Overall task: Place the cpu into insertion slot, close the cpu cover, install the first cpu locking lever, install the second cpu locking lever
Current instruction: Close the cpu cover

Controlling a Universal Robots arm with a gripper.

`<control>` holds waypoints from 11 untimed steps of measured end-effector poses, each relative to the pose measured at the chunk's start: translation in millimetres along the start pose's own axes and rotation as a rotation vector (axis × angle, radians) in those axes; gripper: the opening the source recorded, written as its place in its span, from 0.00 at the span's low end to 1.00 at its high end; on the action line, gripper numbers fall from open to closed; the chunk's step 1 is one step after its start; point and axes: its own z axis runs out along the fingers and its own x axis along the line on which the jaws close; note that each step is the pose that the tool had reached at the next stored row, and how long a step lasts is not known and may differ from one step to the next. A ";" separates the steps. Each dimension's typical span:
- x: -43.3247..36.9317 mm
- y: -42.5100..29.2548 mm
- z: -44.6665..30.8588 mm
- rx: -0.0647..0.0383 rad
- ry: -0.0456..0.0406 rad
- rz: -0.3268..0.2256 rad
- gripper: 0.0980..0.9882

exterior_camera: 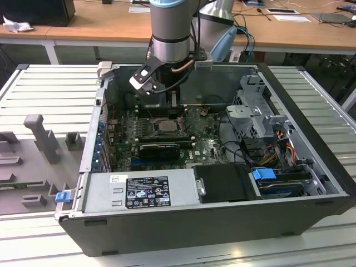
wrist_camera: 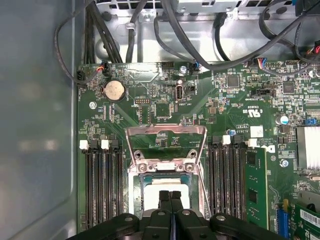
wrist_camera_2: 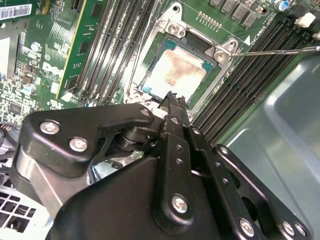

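The gripper [wrist_camera: 170,194], fingers closed together on nothing, hung over the cpu [wrist_camera: 148,192] seated in the insertion slot [wrist_camera: 138,177], at 6 o'clock from the wrist [exterior_camera: 171,50] in the exterior view. The cpu cover [wrist_camera: 165,131] stood open.

Found the cpu [wrist_camera: 152,187] seated in the insertion slot [wrist_camera: 136,190], memory slots [wrist_camera: 102,185] flanking either side, the cpu cover [wrist_camera: 165,131] swung open beyond its hinge. In the exterior view, saw the drive cage [exterior_camera: 258,111] at the slot's 3 o'clock, the power supply [exterior_camera: 139,189] at 6 o'clock.
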 end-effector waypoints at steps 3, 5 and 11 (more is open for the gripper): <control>0.3 0.3 -3.6 0.000 0.0003 0.000 0.01; 0.4 0.4 -4.5 0.000 0.0003 0.000 0.01; 0.8 0.6 -6.5 0.000 0.0001 0.000 0.01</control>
